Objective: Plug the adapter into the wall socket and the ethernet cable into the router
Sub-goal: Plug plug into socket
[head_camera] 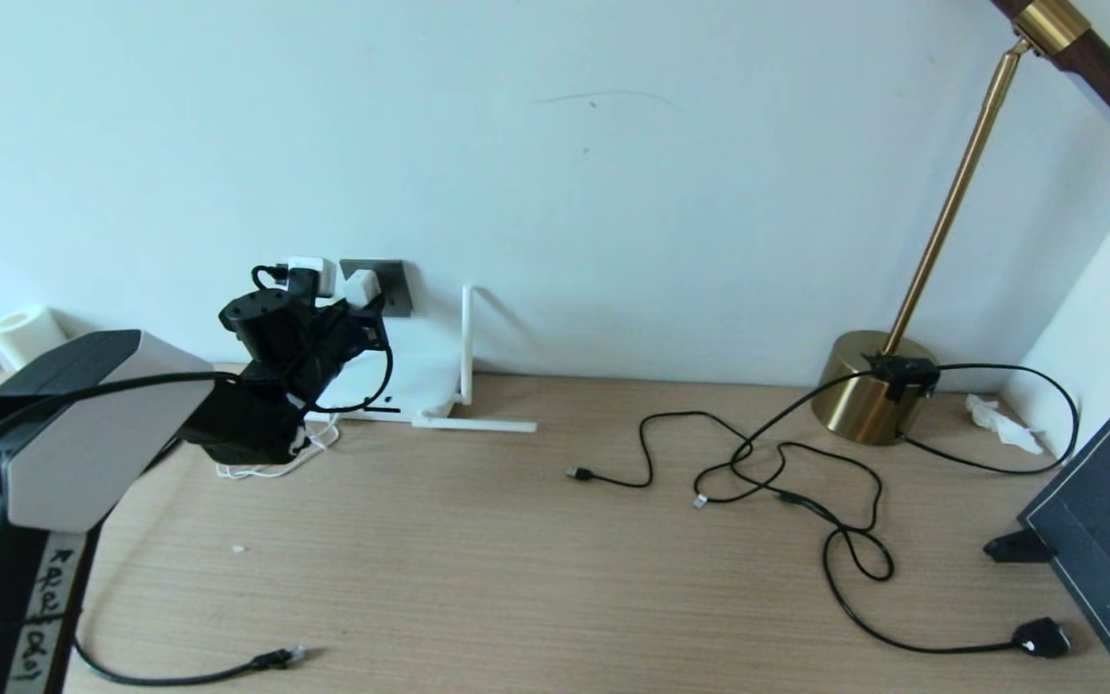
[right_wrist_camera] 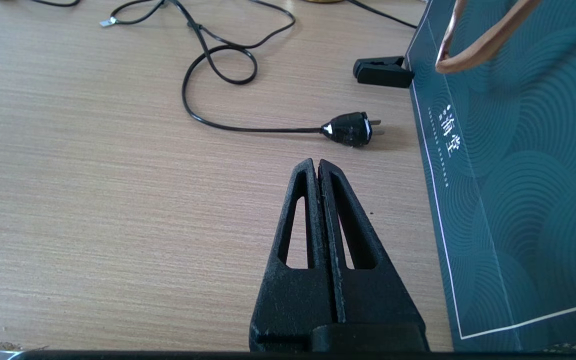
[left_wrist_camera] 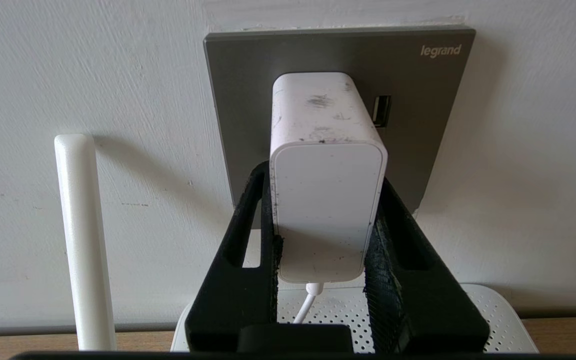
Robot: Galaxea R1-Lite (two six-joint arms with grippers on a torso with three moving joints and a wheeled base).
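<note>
Two plugging jobs make up this task, and the first looks nearly settled: the adapter (left_wrist_camera: 325, 200) sits against the wall socket (left_wrist_camera: 418, 100), its body clamped on both sides by the left gripper (left_wrist_camera: 325, 225), with its thin white cord dropping toward the router (left_wrist_camera: 493, 310) directly below the socket. One router antenna (left_wrist_camera: 80, 240) stands upright against the wall beside the socket. Whether the prongs are fully seated cannot be told, since the adapter's body hides them.

The ethernet cable (head_camera: 277, 659) lies on the desk well in front of the socket, its connector unplugged. The right gripper (right_wrist_camera: 318, 172) hangs over the desk far to the socket's right, fingers pressed together and empty, near a loose black plug (right_wrist_camera: 350, 129).

My judgement on risk: if the grip lets go at an angle or drags sideways, the adapter could lever partway out of the socket. Pulling back could also snag the cord, tugging the adapter loose or nudging the router.
</note>
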